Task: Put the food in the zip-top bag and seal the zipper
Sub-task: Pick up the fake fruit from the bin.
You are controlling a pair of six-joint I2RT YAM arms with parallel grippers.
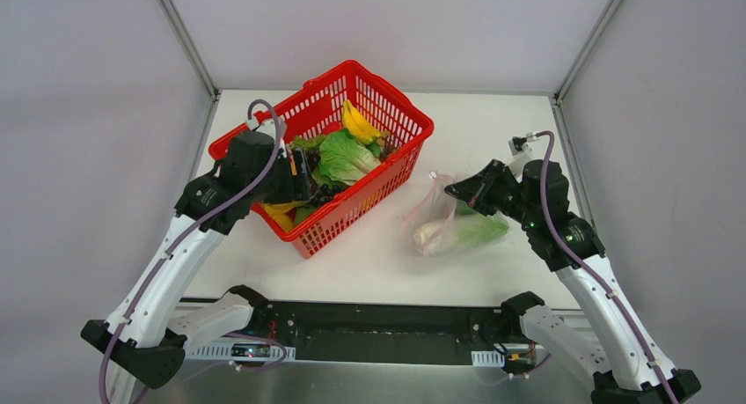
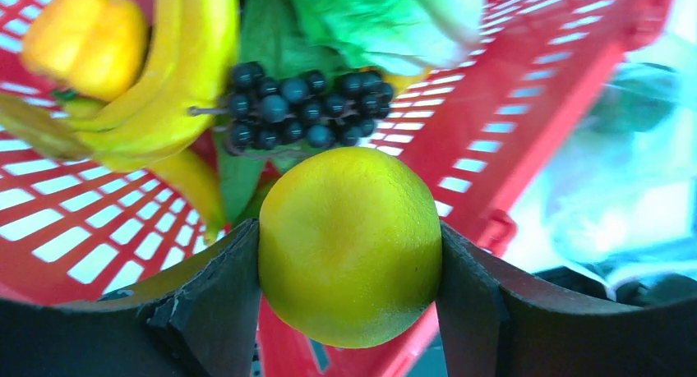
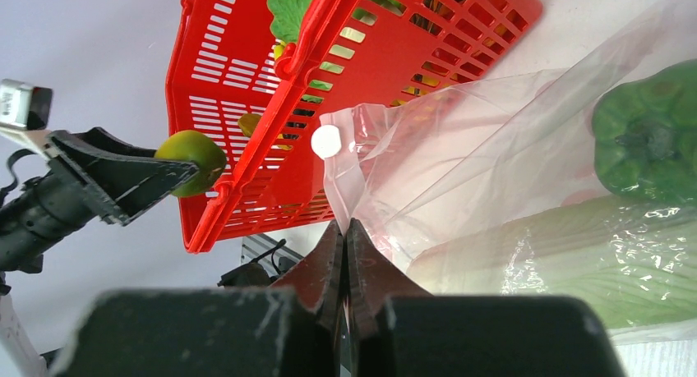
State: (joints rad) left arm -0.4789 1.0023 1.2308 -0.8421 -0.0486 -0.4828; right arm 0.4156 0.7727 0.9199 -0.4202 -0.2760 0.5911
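Left jaws: clenched on the yellow-green fruit (image 2: 349, 245), one pad on each side of its widest part; the fruit fills the gap.
Right jaws: pressed together on a fold of clear film at the mouth edge of the zip-top bag (image 3: 460, 147), lower centre of the right wrist view.
Fruit, position: held over the red mesh basket (image 1: 400, 113), left of centre in the top view and well apart from the bag.
Basket contents: grapes (image 2: 304, 110), bananas (image 2: 164, 65), a yellow pepper (image 2: 82, 40) and leafy greens (image 2: 386, 16), just beyond the held fruit.
Bag, position: lying on the desk (image 1: 493, 131) right of the basket, right of centre in the top view, with one edge raised by the right jaws.
Bag contents: a green pepper (image 3: 649, 139) and a long cabbage (image 3: 559, 254), at the right of the right wrist view.
Zipper: too faint to trace with confidence.
Handling, fruit: probably rigid, smooth and light. Being round, it could squirt out of an off-centre grip, so hold it across the middle.
Handling, bag: thin, floppy and slippery, and the mouth likely collapses unless lifted. Take it by the mouth edge, not the loaded body.
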